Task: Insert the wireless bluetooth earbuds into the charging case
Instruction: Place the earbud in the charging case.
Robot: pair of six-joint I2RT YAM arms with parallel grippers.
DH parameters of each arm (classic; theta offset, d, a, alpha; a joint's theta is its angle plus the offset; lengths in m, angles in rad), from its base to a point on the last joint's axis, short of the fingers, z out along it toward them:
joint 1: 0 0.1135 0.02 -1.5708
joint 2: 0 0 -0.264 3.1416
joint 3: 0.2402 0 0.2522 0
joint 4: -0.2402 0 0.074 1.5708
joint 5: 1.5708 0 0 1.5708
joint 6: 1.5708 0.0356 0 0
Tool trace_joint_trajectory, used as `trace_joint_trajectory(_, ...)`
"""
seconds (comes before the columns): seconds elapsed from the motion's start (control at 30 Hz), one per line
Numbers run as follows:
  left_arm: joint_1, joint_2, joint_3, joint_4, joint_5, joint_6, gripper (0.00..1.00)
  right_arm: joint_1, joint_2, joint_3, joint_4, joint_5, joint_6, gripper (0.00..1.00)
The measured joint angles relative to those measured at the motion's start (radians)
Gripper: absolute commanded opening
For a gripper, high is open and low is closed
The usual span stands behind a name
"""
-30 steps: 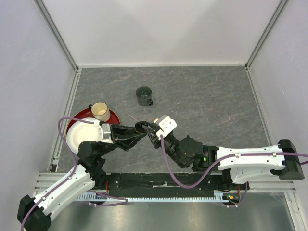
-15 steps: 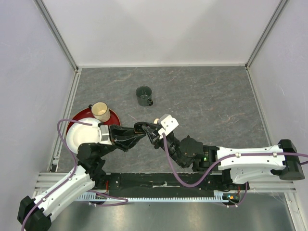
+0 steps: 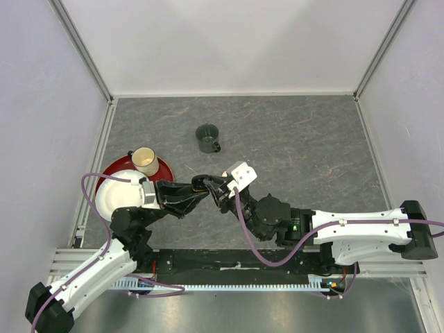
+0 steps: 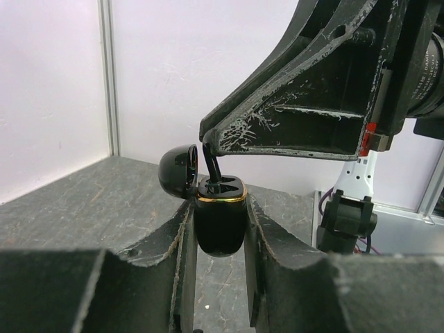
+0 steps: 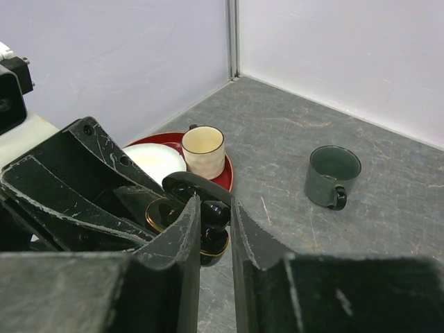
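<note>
My left gripper is shut on a black charging case with a gold rim, held upright above the table with its lid open. My right gripper is shut on a black earbud, whose stem reaches down into the case's opening. In the top view the two grippers meet tip to tip, left and right. No other earbud shows; the cream-white ones are out of view.
A dark green mug stands further back, also in the right wrist view. At the left a red plate carries a cream cup and a white dish. Walls enclose the grey table.
Both grippers have drifted slightly left together. Each still holds the same thing, the earbud staying at the case's opening.
</note>
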Motion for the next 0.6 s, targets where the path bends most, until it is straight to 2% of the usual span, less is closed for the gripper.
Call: trace_joint_trajectory(0.6,0.000,0.001,-0.005,0.000,-0.029,0.000,0.02,0.003,0.040,0.055,-0.057,0.005,-0.084,0.00)
